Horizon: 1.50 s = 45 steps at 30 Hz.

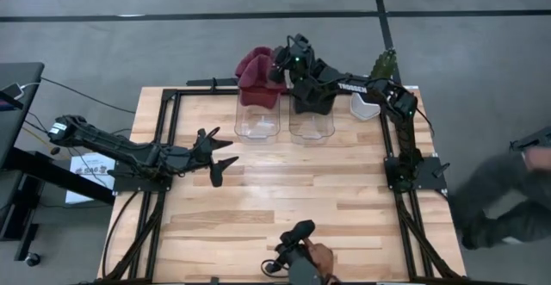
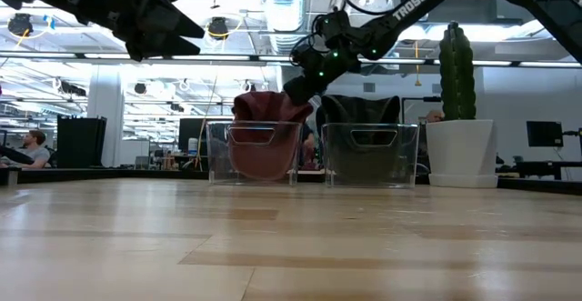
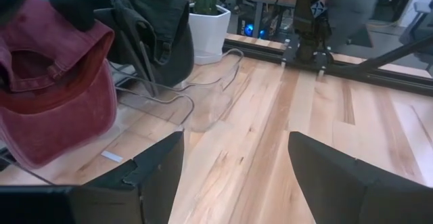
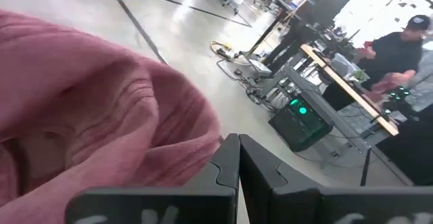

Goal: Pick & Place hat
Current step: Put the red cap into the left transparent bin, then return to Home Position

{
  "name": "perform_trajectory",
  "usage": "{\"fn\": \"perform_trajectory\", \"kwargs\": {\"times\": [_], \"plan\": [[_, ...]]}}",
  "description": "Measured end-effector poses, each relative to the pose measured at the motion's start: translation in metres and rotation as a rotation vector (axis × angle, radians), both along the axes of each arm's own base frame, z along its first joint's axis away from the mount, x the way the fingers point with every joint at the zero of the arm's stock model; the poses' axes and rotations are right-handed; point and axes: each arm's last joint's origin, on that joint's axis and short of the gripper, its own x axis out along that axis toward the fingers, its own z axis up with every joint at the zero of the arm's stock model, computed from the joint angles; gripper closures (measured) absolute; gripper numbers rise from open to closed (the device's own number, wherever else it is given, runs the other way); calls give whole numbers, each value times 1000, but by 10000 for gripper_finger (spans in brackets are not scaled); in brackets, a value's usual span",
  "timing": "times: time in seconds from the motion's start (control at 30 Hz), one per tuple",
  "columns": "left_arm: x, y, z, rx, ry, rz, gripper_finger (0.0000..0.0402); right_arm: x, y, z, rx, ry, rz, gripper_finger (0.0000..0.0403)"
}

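A dark red hat [image 1: 256,71] hangs over the far end of the left clear bin [image 1: 256,127]. In the low view the hat [image 2: 264,133] shows through that bin's wall. My right gripper [image 1: 281,68] reaches in from the table's right, shut at the hat's top. A dark hat [image 1: 315,97] lies in the right clear bin [image 1: 312,130]. My left gripper [image 1: 225,151] waits open above the table's left half, apart from both bins. The left wrist view shows the red hat [image 3: 54,95] with its hollow side facing that camera. My right gripper [image 4: 237,143] is shut at the upper edge of the red hat [image 4: 203,149]; the fabric lies against one finger, and what sits between the fingers is hidden. It comes slanting down from the table's right [image 2: 302,85]. The hat hangs below it, slack, its lower part at bin height.
A white pot with a cactus [image 1: 366,104] stands right of the bins by the far edge. A person's hand [image 1: 320,255] holds a dark device at the near edge, and another person [image 1: 508,195] is beside the table's right. Bare wood lies between bins and near edge.
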Motion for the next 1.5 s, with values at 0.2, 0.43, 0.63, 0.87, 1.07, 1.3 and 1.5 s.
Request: {"fn": "perform_trajectory", "kwargs": {"times": [0.2,0.43,0.63,0.87,1.07,1.3,1.5], "plan": [[1,0,-1,0,7,3,137,-5,-8,8,-47,-52,-56,403],[6,0,-7,9,32,8,137,-2,-12,29,-84,-100,-78,403],[6,3,-6,9,31,24,137,2,-9,51,-125,-149,-143,403],[6,3,-7,12,33,23,137,-11,24,99,-41,-235,-66,403],[6,3,-5,89,56,15,137,-45,62,126,302,-194,296,403],[5,-8,2,71,-24,-38,137,-105,131,115,433,-217,479,403],[-4,-25,-2,45,-182,-208,137,-171,203,80,448,-331,615,403]]}}
